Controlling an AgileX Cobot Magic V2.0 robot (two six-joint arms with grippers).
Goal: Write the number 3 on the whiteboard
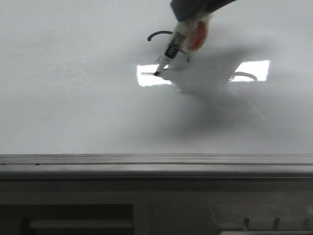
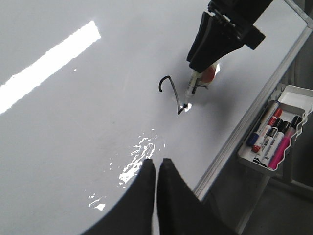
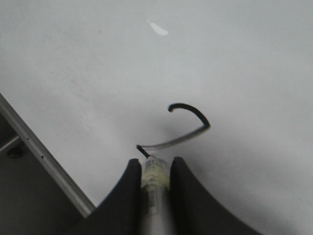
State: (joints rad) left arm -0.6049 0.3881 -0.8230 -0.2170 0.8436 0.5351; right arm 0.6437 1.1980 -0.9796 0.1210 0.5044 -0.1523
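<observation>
Our right gripper (image 3: 155, 171) had its two dark fingers (image 3: 128, 183) clenched on the marker (image 3: 155, 178), the barrel seated between them and the tip pressed against the whiteboard (image 3: 98, 63). Seen from the left wrist, the same marker (image 2: 191, 87) leaned down out of that gripper (image 2: 208, 54) and met the board at the low end of the stroke. Our left gripper (image 2: 157, 169) hovered apart from the marker, nearer the board's framed edge, its fingers drawn together with nothing between them.

The number 7 (image 3: 188, 125) was only part drawn: a hooked top, a turn, then a slanting line running back to the marker tip. From the front, the hook (image 1: 159, 35) sat just beside the marker (image 1: 178, 46), and the tip rested on the bright glare below it. A tray of spare markers (image 2: 274, 134) hung off the frame, well away from the marker tip.

We judged the step in hand to be the long slanting downstroke. To do it well we needed to keep light, even pressure so the line would not fade, hold the marker's lean steady, and bring the stroke down straight.
</observation>
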